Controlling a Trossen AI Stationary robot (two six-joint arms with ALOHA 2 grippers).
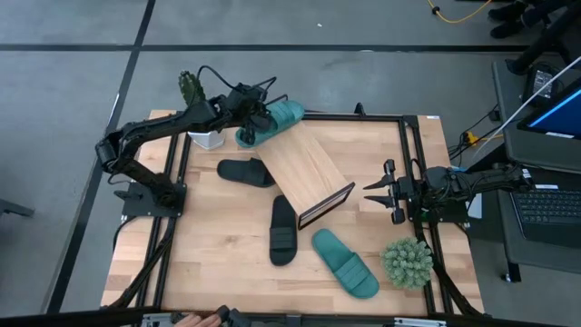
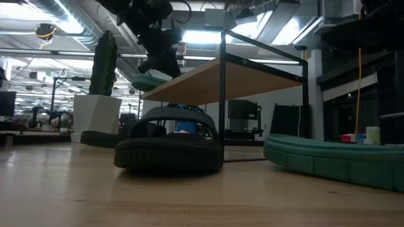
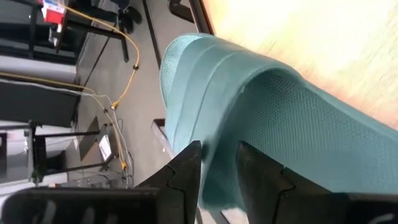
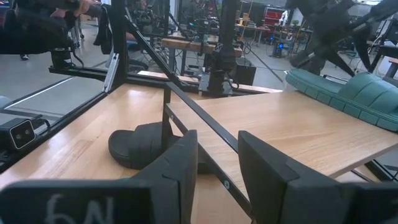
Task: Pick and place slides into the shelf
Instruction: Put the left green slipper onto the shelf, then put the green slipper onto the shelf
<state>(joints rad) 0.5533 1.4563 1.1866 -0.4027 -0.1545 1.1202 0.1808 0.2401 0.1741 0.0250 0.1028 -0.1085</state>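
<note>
My left gripper (image 1: 255, 120) is part open at a teal slide (image 1: 277, 120) at the far end of the shelf's light plank (image 1: 309, 168). The plank slants across the table's middle on a thin black frame (image 2: 222, 94). In the low view the teal slide (image 2: 150, 82) sits at the plank's far end under the gripper. One black slide (image 1: 245, 171) lies left of the shelf, and another (image 1: 283, 230) lies near its near end. A second teal slide (image 1: 345, 262) lies sole-down at the near right. My right gripper (image 1: 374, 193) is open and empty, right of the shelf. My left gripper has the teal slide's strap edge (image 3: 217, 168) between its two parted fingers (image 3: 186, 177), near the slide's middle. It comes from the table's left side, slanting down. The slide lies over the plank's far end (image 1: 292, 127).
A white pot with a cactus (image 1: 201, 136) stands at the far left, close to my left arm. A round green plant (image 1: 407, 262) sits at the near right. Black frame rails (image 1: 404, 145) run along the table's sides. A person's hand (image 1: 186, 319) shows at the near edge.
</note>
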